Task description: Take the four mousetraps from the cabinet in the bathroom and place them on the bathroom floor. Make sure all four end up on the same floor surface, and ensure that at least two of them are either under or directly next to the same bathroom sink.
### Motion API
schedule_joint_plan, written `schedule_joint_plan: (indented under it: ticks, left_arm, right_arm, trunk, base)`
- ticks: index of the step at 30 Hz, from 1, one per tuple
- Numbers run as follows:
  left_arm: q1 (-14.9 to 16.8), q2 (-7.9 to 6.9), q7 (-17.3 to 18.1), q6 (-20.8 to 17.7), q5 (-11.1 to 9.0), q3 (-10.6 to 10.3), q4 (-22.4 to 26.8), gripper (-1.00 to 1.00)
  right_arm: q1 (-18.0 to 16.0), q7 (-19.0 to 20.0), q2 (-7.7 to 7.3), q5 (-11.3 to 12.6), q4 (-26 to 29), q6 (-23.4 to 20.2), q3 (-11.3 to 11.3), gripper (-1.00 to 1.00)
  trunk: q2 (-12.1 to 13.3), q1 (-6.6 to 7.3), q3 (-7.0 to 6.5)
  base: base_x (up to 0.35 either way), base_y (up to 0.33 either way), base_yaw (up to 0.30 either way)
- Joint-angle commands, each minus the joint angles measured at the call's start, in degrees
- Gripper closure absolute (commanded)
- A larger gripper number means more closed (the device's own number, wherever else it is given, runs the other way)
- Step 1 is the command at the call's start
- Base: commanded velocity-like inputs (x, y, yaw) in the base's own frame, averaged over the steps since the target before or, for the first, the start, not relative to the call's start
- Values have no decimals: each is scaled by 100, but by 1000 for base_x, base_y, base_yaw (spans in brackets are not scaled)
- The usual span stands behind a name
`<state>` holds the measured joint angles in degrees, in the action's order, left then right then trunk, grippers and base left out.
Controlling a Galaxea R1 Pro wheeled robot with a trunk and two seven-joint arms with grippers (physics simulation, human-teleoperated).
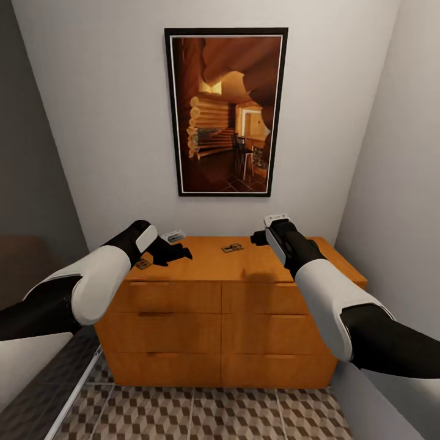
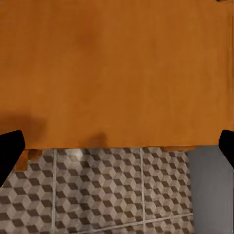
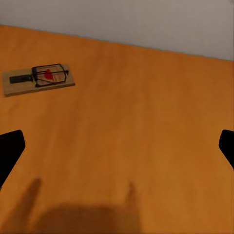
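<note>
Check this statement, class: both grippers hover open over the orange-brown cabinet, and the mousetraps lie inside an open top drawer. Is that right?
Not quite. The mousetraps lie on the cabinet top, not in a drawer; the drawers are shut. The head view shows one mousetrap mid-top, and the right wrist view shows it too. The left gripper and right gripper do hover open.

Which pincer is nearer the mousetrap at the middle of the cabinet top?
Right. The right pincer hovers just beside the middle mousetrap on the cabinet; the left pincer is farther off, toward the top's left end.
</note>
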<state>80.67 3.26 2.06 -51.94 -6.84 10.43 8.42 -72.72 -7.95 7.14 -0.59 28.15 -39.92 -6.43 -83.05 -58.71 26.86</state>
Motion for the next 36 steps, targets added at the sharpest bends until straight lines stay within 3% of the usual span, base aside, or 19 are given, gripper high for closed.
schedule_joint_plan:
  ticks: [1, 12, 20, 36]
  left_arm:
    - [2, -7, 18, -26, -34, 5, 9, -100]
    - [1, 13, 107, -31, -36, 11, 10, -100]
    - [1, 9, 110, -34, -37, 12, 10, -100]
    - [1, 3, 110, -90, -45, 33, 67, -100]
  right_arm:
    - [7, 16, -4, -8, 6, -33, -57, -100]
    - [40, 369, -10, -18, 9, -31, -403, -100]
    - [43, 617, -7, -20, 14, -32, -417, -100]
    - [52, 619, 8, -26, -5, -33, -479, -100]
  trunk:
    - [-3, -2, 7]
    - [-3, -2, 7]
    - [-3, -2, 7]
    - [-3, -2, 7]
  base:
    - [244, 0, 0]
    - [306, 0, 0]
    - [333, 0, 0]
    - [271, 0, 0]
